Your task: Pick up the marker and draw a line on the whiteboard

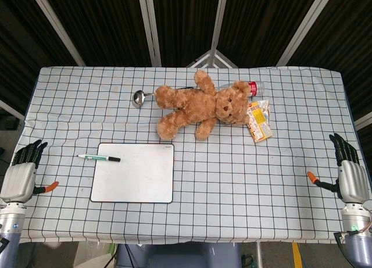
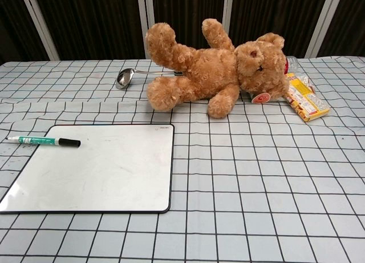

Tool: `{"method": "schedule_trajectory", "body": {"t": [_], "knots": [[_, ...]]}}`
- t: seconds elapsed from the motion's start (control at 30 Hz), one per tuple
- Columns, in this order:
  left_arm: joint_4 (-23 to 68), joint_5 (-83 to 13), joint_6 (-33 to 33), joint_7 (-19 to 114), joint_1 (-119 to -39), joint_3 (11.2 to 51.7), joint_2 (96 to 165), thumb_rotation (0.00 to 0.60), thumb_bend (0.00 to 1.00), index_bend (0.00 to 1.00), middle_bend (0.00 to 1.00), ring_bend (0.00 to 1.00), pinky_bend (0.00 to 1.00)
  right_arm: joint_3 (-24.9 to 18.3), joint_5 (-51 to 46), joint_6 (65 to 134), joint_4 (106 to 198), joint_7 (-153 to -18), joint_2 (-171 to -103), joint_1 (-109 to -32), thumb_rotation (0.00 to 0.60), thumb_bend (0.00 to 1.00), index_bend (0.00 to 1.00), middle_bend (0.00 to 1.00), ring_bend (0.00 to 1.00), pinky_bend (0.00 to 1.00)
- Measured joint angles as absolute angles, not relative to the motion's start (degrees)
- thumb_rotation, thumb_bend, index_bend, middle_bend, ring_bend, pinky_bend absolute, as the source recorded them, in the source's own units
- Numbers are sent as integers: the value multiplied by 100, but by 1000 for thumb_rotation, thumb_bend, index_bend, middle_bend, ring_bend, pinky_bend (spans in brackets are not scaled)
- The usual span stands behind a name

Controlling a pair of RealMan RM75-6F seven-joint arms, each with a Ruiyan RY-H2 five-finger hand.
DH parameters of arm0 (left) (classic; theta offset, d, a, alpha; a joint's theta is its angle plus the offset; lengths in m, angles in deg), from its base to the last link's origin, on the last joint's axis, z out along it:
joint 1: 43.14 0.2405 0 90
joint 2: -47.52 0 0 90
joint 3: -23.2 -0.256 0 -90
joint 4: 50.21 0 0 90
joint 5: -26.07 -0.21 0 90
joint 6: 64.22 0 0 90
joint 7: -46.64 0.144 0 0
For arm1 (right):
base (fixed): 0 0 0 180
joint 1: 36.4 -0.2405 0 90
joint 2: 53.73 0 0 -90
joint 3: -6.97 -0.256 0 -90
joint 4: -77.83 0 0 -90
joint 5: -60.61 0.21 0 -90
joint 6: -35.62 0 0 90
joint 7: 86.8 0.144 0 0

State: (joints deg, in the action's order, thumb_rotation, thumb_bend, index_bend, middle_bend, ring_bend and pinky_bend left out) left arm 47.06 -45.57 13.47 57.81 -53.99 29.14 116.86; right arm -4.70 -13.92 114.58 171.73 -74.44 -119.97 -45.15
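Observation:
A white whiteboard [image 1: 133, 172] [image 2: 94, 167] lies flat on the checked cloth, left of centre. A green-and-white marker [image 1: 97, 158] [image 2: 43, 141] with a black cap lies across its upper left corner, cap pointing right. My left hand [image 1: 22, 172] is held above the table's left edge, fingers apart, holding nothing, well left of the marker. At the table's right edge my right hand [image 1: 349, 172] is held the same way, far from the board. Neither hand shows in the chest view.
A brown teddy bear [image 1: 200, 105] [image 2: 217, 66] lies at the back centre. A metal ladle [image 1: 139, 97] [image 2: 126, 76] lies to its left. A plastic bottle [image 1: 254, 87] and a yellow snack packet [image 1: 258, 121] [image 2: 306, 96] lie to its right.

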Motion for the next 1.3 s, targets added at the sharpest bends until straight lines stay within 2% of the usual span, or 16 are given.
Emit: {"method": "schedule_trajectory", "body": {"t": [0.47, 0.57, 0.93, 1.13, 1.3], "knots": [[4704, -4525, 1211, 5839, -5458, 2901, 11683, 600, 0, 13, 0, 0, 0, -469, -1383, 11465, 17184, -7427, -11986, -4501, 600, 209, 0, 0, 0, 0], [4682, -4442, 1085, 5886, -5542, 2944, 11691, 600, 18, 56, 0, 0, 0, -486, -1354, 11467, 17186, -7410, -11982, -4497, 600, 210, 0, 0, 0, 0], [4337, -3768, 238, 6606, -6359, 3356, 12012, 600, 183, 344, 0, 0, 0, -491, -1387, 11499, 17185, -7396, -11997, -4493, 600, 209, 0, 0, 0, 0], [3782, -3167, -243, 7201, -6846, 3468, 12587, 600, 224, 404, 0, 0, 0, -491, -1393, 11497, 17171, -7375, -11998, -4492, 600, 209, 0, 0, 0, 0], [3318, -2842, -488, 7633, -7169, 3453, 13094, 600, 251, 416, 0, 0, 0, -493, -1391, 11478, 17163, -7345, -11993, -4497, 600, 209, 0, 0, 0, 0]]}}
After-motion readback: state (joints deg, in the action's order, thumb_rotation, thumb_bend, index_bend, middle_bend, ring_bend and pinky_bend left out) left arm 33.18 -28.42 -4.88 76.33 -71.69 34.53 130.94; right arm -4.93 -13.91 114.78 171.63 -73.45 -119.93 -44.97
